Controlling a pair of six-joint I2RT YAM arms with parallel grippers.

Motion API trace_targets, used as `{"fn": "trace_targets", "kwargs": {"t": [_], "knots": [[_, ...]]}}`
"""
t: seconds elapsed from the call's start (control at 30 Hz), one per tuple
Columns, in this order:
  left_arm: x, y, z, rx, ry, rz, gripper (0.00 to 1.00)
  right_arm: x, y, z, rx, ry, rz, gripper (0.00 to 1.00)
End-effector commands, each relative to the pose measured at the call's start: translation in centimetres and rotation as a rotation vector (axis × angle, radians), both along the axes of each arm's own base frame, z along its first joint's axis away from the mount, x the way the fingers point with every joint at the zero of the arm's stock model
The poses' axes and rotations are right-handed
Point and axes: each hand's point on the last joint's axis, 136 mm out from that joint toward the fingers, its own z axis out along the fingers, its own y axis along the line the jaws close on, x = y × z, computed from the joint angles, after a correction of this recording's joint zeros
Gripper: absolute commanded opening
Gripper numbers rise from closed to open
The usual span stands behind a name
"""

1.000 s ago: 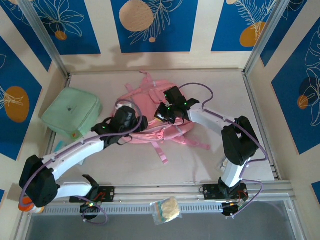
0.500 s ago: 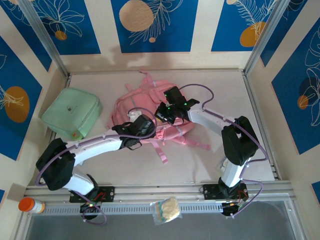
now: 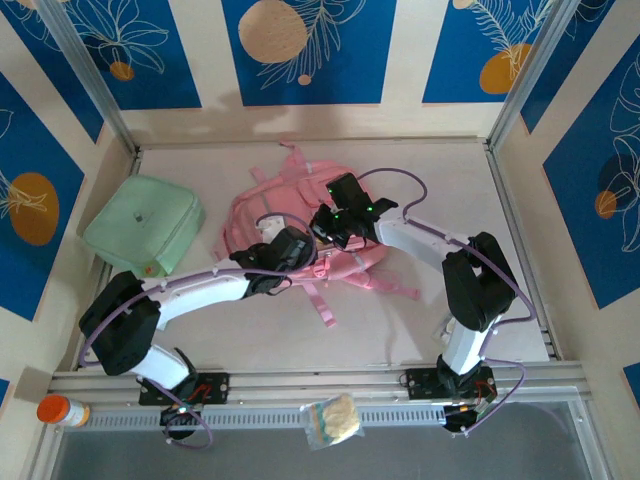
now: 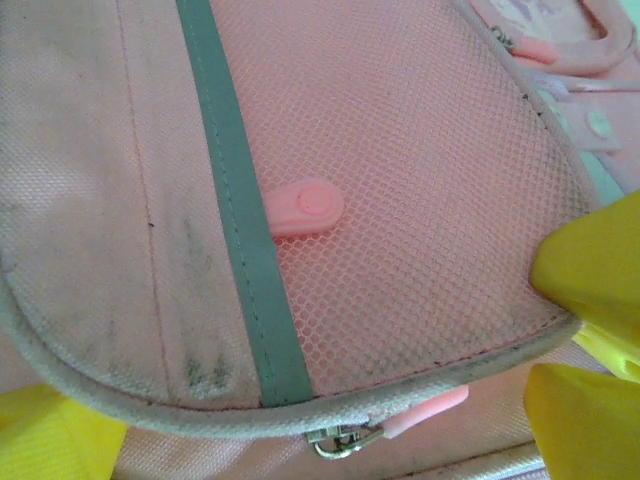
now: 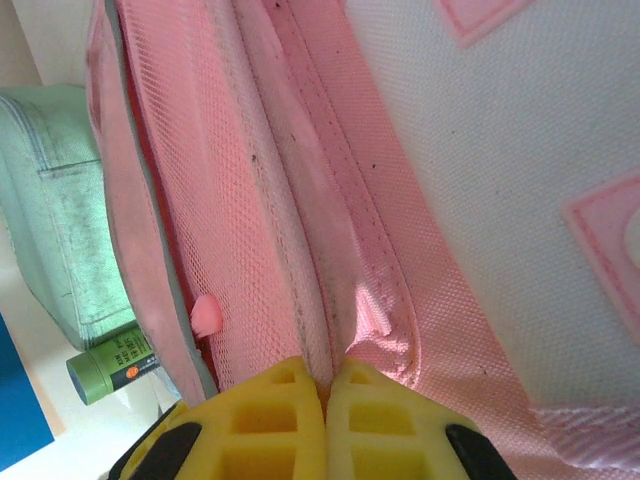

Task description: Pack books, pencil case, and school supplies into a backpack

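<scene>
The pink backpack (image 3: 262, 200) lies flat in the middle of the table. My left gripper (image 3: 297, 246) hovers open over its lower front; in the left wrist view the yellow fingertips (image 4: 588, 270) stand wide apart above the mesh pocket (image 4: 400, 170), near a metal zip pull (image 4: 345, 438) and a pink tab (image 4: 305, 208). My right gripper (image 3: 322, 228) is shut, pinching a fold of the backpack's pink fabric (image 5: 370, 290) between its yellow pads (image 5: 270, 420). The books and pencil case are out of view.
A mint-green square pouch (image 3: 143, 225) sits left of the backpack, with a green tube (image 5: 110, 362) beside it. An orange-capped bottle (image 3: 60, 411) and a clear packet (image 3: 333, 418) lie at the near rail. Pink straps (image 3: 322, 300) trail toward the front.
My left arm has swung right from the backpack's left side to its lower front, and its jaws have opened wide. The right gripper has kept its pinch in place.
</scene>
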Motion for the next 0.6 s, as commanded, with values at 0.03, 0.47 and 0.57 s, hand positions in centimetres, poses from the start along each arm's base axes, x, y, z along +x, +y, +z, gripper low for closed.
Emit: {"fn": "trace_targets", "kwargs": {"t": [0.03,0.47,0.57], "knots": [[1.3,-0.6,2.0,-0.036,-0.065,0.028,0.99,-0.4,1.9,1.3,0.058,-0.041,0.048,0.0],[0.4,5.6,-1.5,0.106,0.022,0.217,1.0,0.5,2.6,1.9,0.114,-0.023,0.042,0.0],[-0.1,6.5,-1.5,0.124,0.011,0.219,0.99,1.0,2.7,2.1,0.129,-0.021,0.044,0.0]]}}
